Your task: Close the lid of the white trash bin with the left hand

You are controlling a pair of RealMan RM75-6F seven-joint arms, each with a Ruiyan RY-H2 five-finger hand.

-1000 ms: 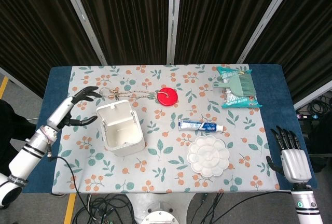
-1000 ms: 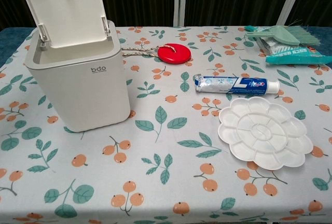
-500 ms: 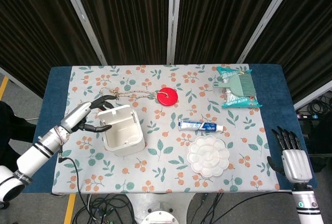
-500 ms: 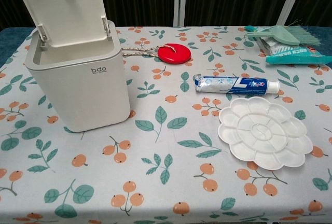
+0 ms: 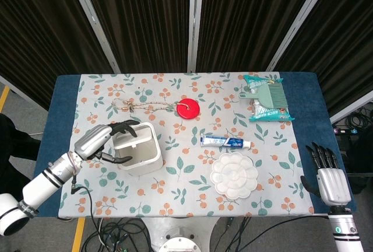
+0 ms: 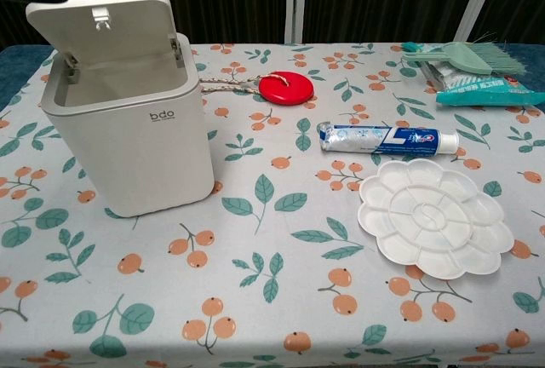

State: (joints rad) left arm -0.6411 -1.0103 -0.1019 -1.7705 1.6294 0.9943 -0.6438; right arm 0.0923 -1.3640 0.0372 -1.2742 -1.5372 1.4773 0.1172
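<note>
The white trash bin (image 5: 138, 156) is set at the left of the counter (image 5: 175, 199), its lid (image 6: 102, 27) tilted partway down. The left hand (image 5: 98, 140) is pressed on the lid, fingers (image 5: 125, 125) spread. The right hand (image 5: 328, 179) is held beside the counter's right edge, fingers apart, nothing gripped.

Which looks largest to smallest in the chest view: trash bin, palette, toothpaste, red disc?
1. trash bin, though it is farther back than the palette
2. palette
3. toothpaste
4. red disc, though it is farther back
</note>
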